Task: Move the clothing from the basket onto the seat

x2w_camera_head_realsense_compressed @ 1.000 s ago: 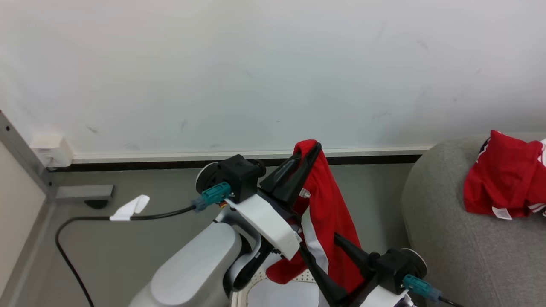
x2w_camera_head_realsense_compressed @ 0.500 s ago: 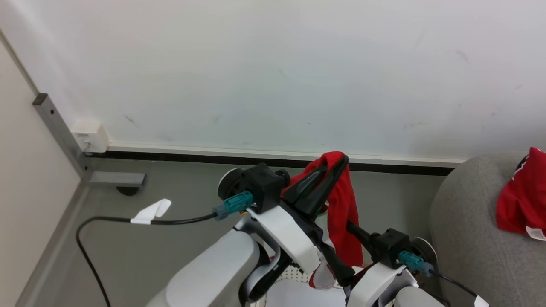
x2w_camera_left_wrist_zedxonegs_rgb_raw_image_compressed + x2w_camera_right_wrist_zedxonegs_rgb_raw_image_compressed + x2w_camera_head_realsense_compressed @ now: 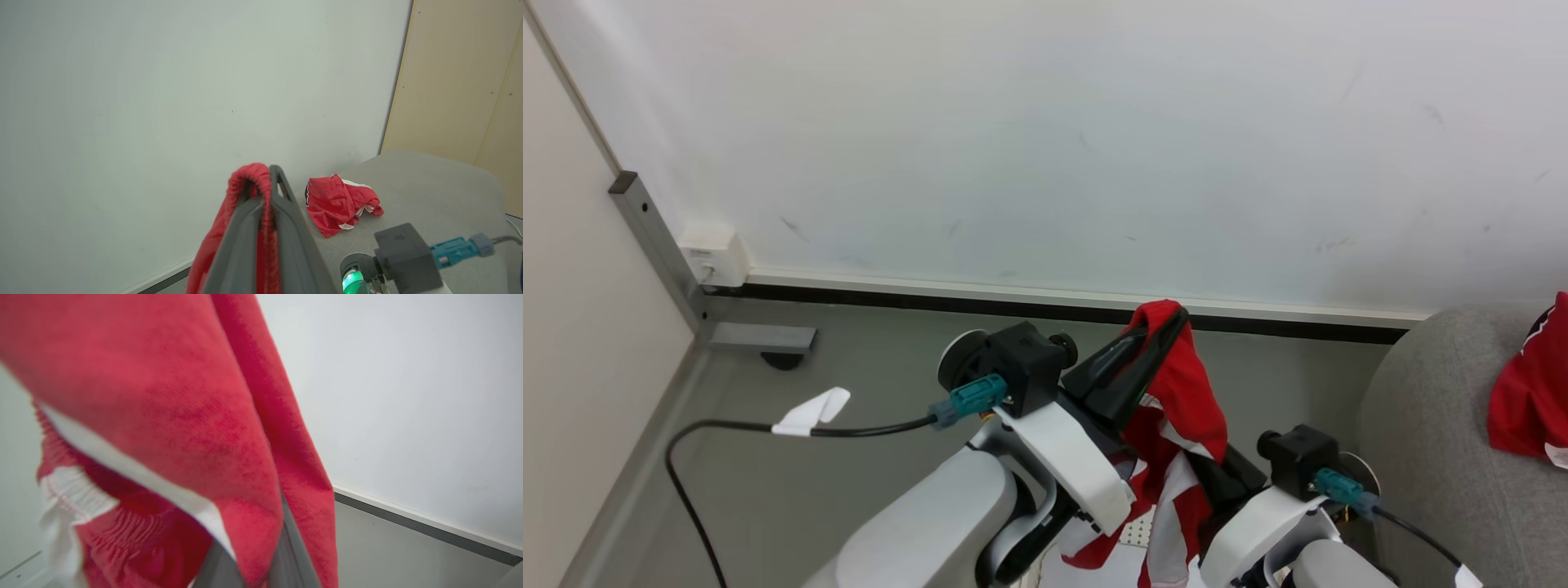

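The left gripper (image 3: 1166, 325) clamps the top of the red garment (image 3: 1188, 396); the right gripper (image 3: 261, 573) pinches a lower fold. The garment looks light and limp, best held by bunched folds.

The bright red garment with white stripes (image 3: 1186, 392) is seen as soft, matt cloth, with a ribbed white elastic band (image 3: 69, 490). The large light-grey rounded seat (image 3: 1437, 474) is covered in coarse matt fabric. The small white basket (image 3: 1131, 531) is made of perforated plastic. The pale robot forearm shell (image 3: 923, 523) is formed of smooth, faintly glossy plastic. The white wall (image 3: 1045, 122) is painted matt and scuffed.
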{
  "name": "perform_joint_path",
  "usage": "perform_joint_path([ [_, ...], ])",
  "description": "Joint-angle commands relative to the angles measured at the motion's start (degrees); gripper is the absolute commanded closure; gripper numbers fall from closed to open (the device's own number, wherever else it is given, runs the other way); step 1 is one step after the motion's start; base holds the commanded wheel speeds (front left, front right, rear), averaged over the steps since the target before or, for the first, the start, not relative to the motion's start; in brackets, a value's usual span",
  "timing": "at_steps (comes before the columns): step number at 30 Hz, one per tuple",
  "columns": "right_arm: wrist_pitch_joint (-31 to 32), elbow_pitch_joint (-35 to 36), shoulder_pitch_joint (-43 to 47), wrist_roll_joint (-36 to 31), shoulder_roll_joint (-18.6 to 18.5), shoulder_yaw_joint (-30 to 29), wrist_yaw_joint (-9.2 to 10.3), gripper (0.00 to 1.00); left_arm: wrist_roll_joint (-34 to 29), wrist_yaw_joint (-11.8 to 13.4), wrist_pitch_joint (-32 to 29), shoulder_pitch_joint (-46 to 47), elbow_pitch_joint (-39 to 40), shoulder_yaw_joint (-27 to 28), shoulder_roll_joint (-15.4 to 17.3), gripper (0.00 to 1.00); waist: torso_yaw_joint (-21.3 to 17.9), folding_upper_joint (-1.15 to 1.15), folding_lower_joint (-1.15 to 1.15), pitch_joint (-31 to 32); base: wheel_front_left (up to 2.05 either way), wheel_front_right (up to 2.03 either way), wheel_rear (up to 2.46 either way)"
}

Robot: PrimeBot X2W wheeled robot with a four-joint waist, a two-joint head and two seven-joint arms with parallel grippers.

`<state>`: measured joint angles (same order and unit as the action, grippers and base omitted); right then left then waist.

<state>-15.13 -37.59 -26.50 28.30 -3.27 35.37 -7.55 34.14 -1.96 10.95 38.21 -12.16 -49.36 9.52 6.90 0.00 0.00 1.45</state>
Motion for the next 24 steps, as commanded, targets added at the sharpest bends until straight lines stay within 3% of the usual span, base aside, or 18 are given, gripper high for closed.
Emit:
perform_joint_path([
  [1,0.00,0.41,0.54,0.18,-0.08,-0.56,0.13,1.00,0.74,0.21,0.06,-0.68,-0.06,0.08,0.25,1.00,-0.14,0.00,0.00,0.00,0.00,0.00,0.00],
  [18,0.00,11.68,4.83,6.11,-1.75,-12.87,0.13,1.00,1.61,0.83,1.29,-3.28,-2.69,0.13,1.74,1.00,-3.39,0.00,0.00,-0.36,0.00,0.00,0.00],
  [19,0.00,12.69,5.30,6.42,-2.00,-13.79,0.13,1.00,1.64,0.73,1.31,-3.54,-2.80,-0.07,1.80,0.94,-3.66,0.00,0.00,-0.44,0.00,0.00,0.00],
  [21,0.00,14.42,5.92,6.57,-2.48,-15.22,0.13,1.00,1.60,0.54,1.30,-3.97,-2.81,-0.49,1.81,0.67,-4.37,0.00,0.00,-0.58,0.00,0.00,0.00],
  [22,0.00,15.23,6.06,6.46,-2.73,-16.01,0.13,1.00,1.57,0.49,1.26,-4.21,-2.73,-0.68,1.76,0.17,-4.81,0.00,0.00,-0.67,0.00,0.00,0.00],
  [23,0.00,16.00,6.20,6.37,-2.96,-16.65,0.13,1.00,1.57,0.45,1.27,-4.45,-2.66,-0.97,1.64,0.00,-5.26,0.00,0.00,-0.77,0.00,0.00,0.00],
  [24,0.00,16.78,6.37,6.20,-3.24,-17.21,0.13,1.00,1.55,0.30,1.19,-4.67,-2.61,-1.33,1.48,0.00,-5.71,0.00,0.00,-0.88,0.00,0.00,0.00],
])
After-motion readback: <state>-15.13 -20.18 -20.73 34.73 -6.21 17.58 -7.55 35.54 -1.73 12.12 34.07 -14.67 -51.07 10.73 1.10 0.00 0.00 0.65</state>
